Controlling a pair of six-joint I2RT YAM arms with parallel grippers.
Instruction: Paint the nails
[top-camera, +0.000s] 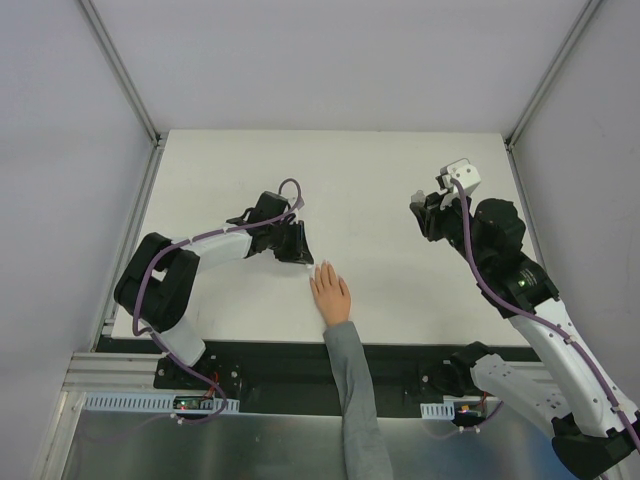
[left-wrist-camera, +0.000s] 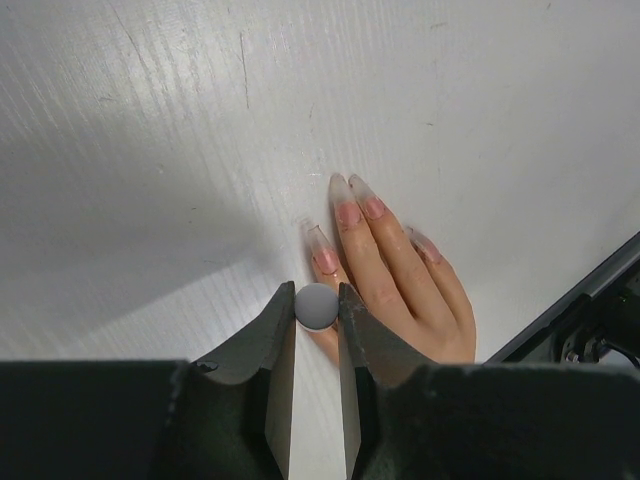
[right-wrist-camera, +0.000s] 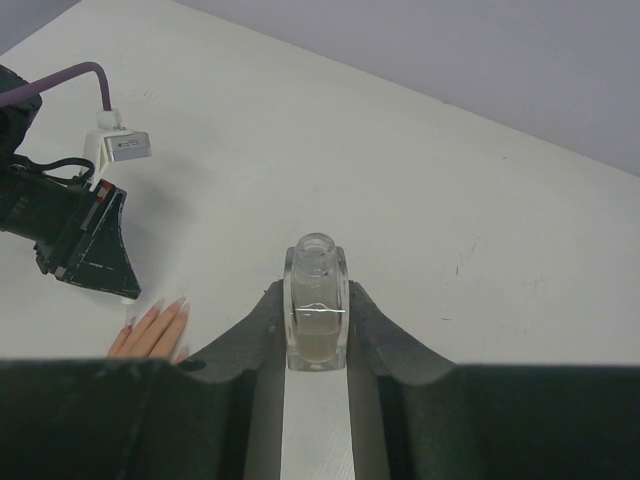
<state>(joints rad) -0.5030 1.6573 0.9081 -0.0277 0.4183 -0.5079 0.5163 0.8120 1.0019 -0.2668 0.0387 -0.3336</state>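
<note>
While you look down from above, you see the hand (top-camera: 331, 295) lying flat and palm down on the white table (top-camera: 400, 170), close to its near edge and between the two arms, with a grey sleeve (top-camera: 352, 390) running back towards you. Its fingers are held together and point away from the arm bases.

The nails (left-wrist-camera: 347, 200) show best from the left wrist. They are long and taper to rounded tips. Each is pink near the skin and turns clear and pale towards the end, so the tips almost vanish against the table. Two long ones lie side by side in the middle, a shorter one sits to their left, nearer the fingers of your tool, and a fainter one lies to the right. From the right wrist they are only small pale points (right-wrist-camera: 165, 308) at the fingertips.

Your left gripper (left-wrist-camera: 317, 300) is nearly closed, pinching a small grey round piece (left-wrist-camera: 317, 306) seen end on, right above the hand's outer finger. Whether anything below it touches a nail, you cannot tell.

Your right gripper (right-wrist-camera: 316, 292) is clamped on a small clear bottle (right-wrist-camera: 316, 305), upright, its neck uncapped, with a little pale liquid inside. It hangs over the table, well apart from the hand.
</note>
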